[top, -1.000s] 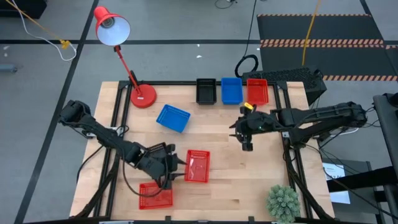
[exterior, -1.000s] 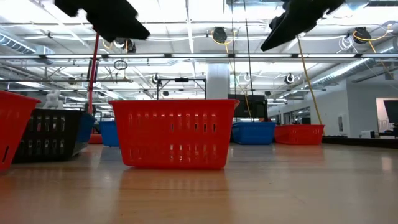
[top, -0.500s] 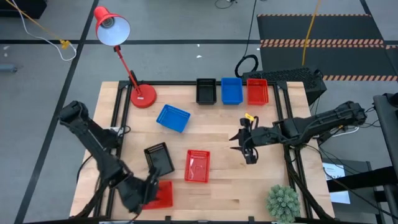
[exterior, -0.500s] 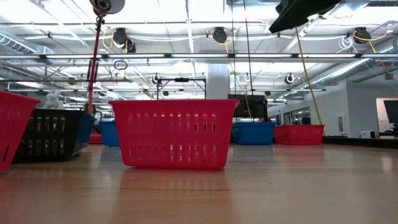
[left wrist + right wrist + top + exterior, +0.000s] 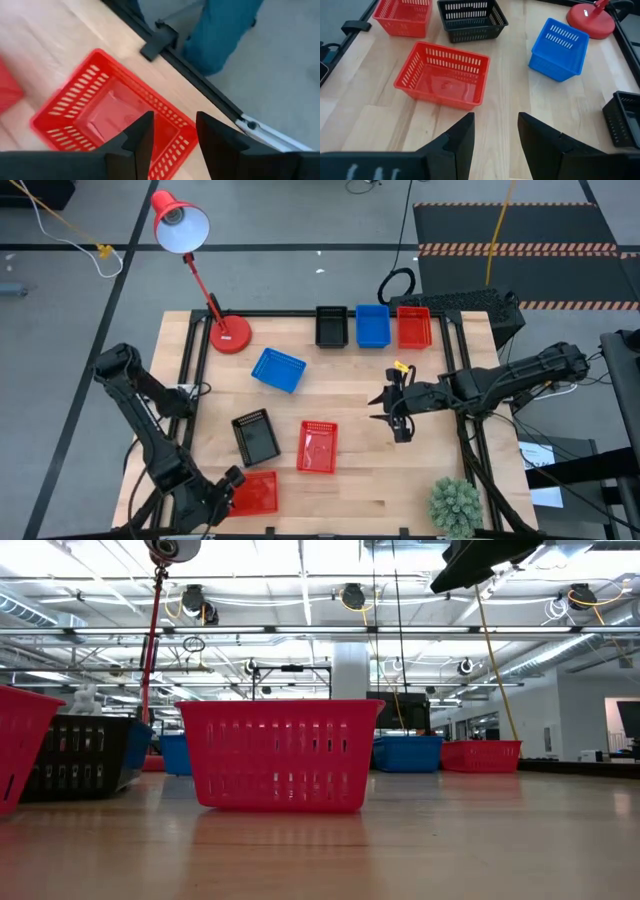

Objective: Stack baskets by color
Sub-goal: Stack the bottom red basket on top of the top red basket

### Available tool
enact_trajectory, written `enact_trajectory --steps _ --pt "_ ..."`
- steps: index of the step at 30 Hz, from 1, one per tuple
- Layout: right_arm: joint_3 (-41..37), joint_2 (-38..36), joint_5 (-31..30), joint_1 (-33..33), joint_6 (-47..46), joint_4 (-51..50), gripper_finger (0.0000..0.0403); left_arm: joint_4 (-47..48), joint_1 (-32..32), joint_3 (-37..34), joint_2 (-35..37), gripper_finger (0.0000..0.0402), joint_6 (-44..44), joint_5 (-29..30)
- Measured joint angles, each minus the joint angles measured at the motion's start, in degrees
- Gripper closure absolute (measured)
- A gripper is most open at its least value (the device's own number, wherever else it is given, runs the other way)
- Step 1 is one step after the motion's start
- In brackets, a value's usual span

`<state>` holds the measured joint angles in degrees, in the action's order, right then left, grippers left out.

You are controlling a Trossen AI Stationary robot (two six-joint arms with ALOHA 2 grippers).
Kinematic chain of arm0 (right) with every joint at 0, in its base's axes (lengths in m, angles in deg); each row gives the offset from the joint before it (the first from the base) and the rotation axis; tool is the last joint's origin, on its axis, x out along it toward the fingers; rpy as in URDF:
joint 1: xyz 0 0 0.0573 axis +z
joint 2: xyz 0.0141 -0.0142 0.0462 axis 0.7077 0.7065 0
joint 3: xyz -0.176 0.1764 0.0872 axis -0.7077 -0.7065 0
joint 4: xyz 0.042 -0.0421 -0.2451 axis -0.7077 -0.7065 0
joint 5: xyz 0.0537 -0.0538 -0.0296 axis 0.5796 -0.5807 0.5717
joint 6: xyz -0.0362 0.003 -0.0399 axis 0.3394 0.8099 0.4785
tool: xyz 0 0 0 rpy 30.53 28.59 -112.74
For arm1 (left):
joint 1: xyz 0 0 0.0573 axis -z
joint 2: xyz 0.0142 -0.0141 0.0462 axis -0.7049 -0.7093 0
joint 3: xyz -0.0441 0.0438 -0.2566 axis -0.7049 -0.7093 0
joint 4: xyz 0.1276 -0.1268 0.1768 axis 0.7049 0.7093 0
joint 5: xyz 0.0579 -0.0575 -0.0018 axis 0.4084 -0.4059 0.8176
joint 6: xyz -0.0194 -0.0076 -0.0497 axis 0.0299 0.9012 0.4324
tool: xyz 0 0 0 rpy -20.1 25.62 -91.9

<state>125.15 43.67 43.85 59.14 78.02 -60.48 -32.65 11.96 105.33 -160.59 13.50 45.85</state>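
Three baskets stand in a row at the far edge: black [image 5: 331, 326], blue [image 5: 372, 326], red [image 5: 413, 327]. A second blue basket [image 5: 278, 369] sits askew near the lamp. Mid-table stand a black basket [image 5: 256, 437] and a red basket [image 5: 318, 446]. Another red basket [image 5: 258, 492] rests on its bottom at the near left corner. My left gripper [image 5: 232, 483] is open above that basket's wall [image 5: 172, 131], touching nothing that I can see. My right gripper [image 5: 398, 425] hovers open over bare wood, right of the middle red basket [image 5: 442, 75].
A red desk lamp stands with its round base [image 5: 230, 334] at the far left. A green plant [image 5: 455, 505] sits at the near right corner. Bare wood lies between the middle red basket and the right gripper. A dark frame rail [image 5: 200, 80] borders the table by the near left basket.
My left gripper has swung away from the black basket mid-table toward the near left corner, turning as it went, and now hangs over the red basket there. The black basket stays on the table. My right gripper has shifted slightly toward the near edge.
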Motion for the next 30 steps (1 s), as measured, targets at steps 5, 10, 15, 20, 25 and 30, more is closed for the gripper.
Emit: enact_trajectory --steps 5,10,15,20,25,30 --pt "0.0 0.02 0.02 -0.02 -0.02 0.0 0.0257 0.5 -0.04 0.0 -2.65 0.0254 -3.15 -0.48" --pt "0.0 0.02 0.0 -0.04 0.34 0.75 0.0257 2.22 0.16 -0.02 -3.76 0.0254 -1.65 -0.84" --pt "0.0 0.02 0.02 -0.04 0.49 0.87 0.0257 4.8 1.58 -0.02 -3.83 0.0254 -2.18 -2.84" --pt "0.0 0.02 0.02 -0.04 0.61 0.87 0.0257 8.04 2.63 -0.02 -3.99 0.0254 -5.13 -3.46" --pt "0.0 0.02 0.02 -0.04 0.61 0.87 0.0257 9.58 2.33 -0.6 -6.39 0.0254 -9.59 -2.35" --pt "0.0 0.02 0.02 -0.04 0.61 0.87 0.0257 11.01 1.28 -0.7 -9.25 0.0254 -12.59 2.19"
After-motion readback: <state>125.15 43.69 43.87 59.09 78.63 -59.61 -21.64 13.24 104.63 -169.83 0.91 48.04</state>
